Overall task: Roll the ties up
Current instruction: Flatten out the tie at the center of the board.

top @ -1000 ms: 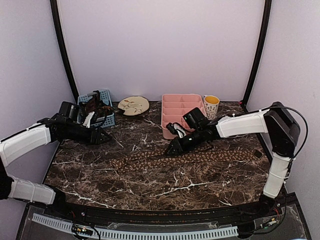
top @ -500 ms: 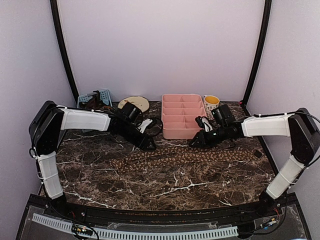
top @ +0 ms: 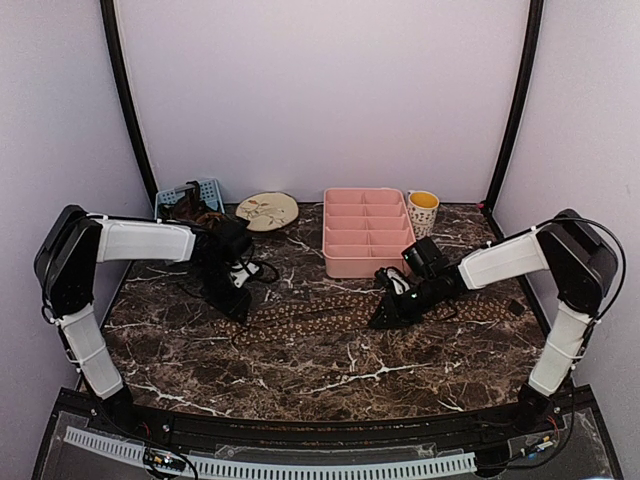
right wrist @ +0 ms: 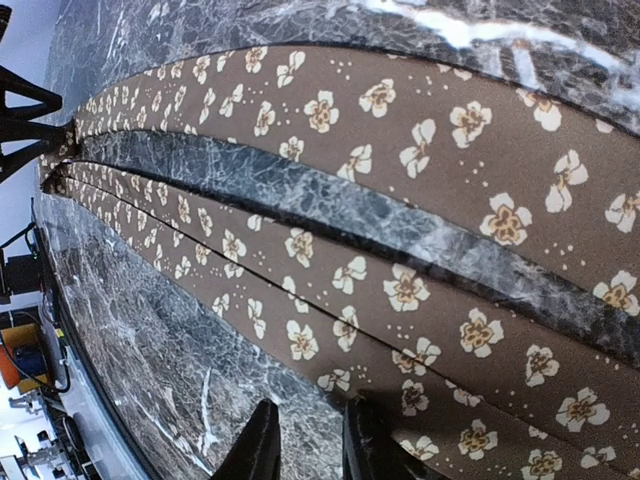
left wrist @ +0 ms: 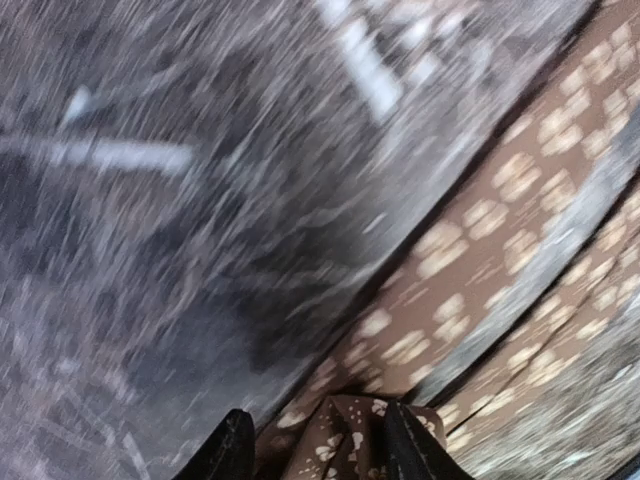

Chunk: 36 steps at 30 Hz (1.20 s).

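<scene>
Two dark brown ties (top: 330, 318) with a tan flower pattern lie side by side across the marble table, from left of centre to the right edge. My left gripper (top: 238, 308) is at their left end. In the left wrist view, which is blurred, a bunched fold of tie (left wrist: 345, 440) sits between my left gripper's (left wrist: 318, 452) fingers. My right gripper (top: 383, 318) is low over the ties' middle. In the right wrist view its fingers (right wrist: 262, 445) stand a narrow gap apart at the near tie's (right wrist: 400, 290) edge, with nothing between them.
A pink compartment tray (top: 365, 235) and a dotted cup (top: 422, 212) stand at the back. A round plate (top: 267, 210) and a blue basket (top: 203, 190) are at the back left. A black cable (top: 262, 270) loops beside the left arm.
My left gripper came from the basket, swung to the table's centre, then dropped onto the ties' left end. My right gripper went right, then came back down to the ties' middle.
</scene>
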Each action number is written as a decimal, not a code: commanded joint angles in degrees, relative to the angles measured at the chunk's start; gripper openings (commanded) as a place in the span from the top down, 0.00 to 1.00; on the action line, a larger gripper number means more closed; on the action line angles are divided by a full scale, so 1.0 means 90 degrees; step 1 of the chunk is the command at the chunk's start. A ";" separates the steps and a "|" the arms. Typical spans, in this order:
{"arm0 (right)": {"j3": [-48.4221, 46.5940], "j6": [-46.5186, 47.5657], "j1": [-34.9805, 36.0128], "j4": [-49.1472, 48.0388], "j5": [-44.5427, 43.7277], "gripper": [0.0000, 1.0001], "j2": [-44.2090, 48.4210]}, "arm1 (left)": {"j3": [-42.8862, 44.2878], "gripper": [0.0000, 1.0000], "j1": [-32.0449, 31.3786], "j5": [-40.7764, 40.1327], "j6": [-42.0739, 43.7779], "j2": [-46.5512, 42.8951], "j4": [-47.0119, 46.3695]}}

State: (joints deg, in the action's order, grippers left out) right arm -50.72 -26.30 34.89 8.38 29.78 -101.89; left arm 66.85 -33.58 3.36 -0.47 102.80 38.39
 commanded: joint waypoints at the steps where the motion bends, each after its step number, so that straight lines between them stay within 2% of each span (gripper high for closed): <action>1: 0.0214 -0.0110 0.0057 -0.0305 0.0001 0.78 -0.0100 | -0.0256 0.55 0.0070 -0.1300 0.0343 -0.0377 0.1390; 4: 0.0314 -0.0179 0.0100 -0.0425 0.0044 0.79 -0.0116 | -0.0453 0.62 0.0225 -0.1872 0.0373 -0.0643 0.1431; 5: 0.0330 -0.0196 0.0119 -0.0432 0.0036 0.79 -0.0115 | -0.0400 0.62 0.0272 -0.2037 0.0354 -0.0709 0.1500; 11: 0.0315 -0.0360 0.0266 -0.0660 0.0139 0.80 -0.0194 | -0.0148 0.63 0.0542 -0.4341 0.0440 -0.0729 0.2154; 12: 0.0271 -0.0379 0.0333 -0.0708 0.0159 0.80 -0.0239 | -0.0148 0.64 0.0652 -0.4430 0.0530 -0.0792 0.2041; 13: 0.0193 -0.0416 0.0403 -0.0780 0.0193 0.80 -0.0316 | -0.0057 0.65 0.0749 -0.4234 0.0577 -0.0935 0.1896; 15: 0.0026 -0.0530 0.0576 -0.0933 0.0275 0.80 -0.0510 | 0.0272 0.65 0.0793 -0.3287 0.0591 -0.1332 0.1504; 17: -0.0151 -0.0690 0.0794 -0.1116 0.0362 0.80 -0.0723 | 0.0402 0.65 0.0795 -0.1675 0.0694 -0.1886 0.0706; 20: -0.0485 -0.0977 0.1112 -0.1454 0.0442 0.80 -0.1023 | -0.0063 0.59 0.0802 0.0200 0.1037 -0.2677 -0.0941; 24: -0.1108 -0.1215 0.1445 -0.1687 0.0551 0.80 -0.1368 | -0.0435 0.57 0.0759 0.1940 0.0849 -0.2774 -0.2274; 30: -0.1057 -0.1200 0.1302 -0.1740 0.0472 0.80 -0.0743 | -0.0703 0.61 -0.0091 0.2122 0.0645 -0.1722 -0.2720; 32: -0.0762 -0.1155 0.1059 -0.1667 0.0378 0.80 -0.0207 | -0.0639 0.62 -0.0546 0.2071 0.0504 -0.1217 -0.2889; 36: -0.0130 -0.0896 0.0434 -0.1173 0.0198 0.79 0.0606 | -0.0427 0.63 -0.0746 0.1846 0.0253 -0.0364 -0.2742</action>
State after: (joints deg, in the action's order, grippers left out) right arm -56.01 -36.56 43.79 -5.10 33.63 -103.35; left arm 62.17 -38.98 19.07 4.38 95.94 14.35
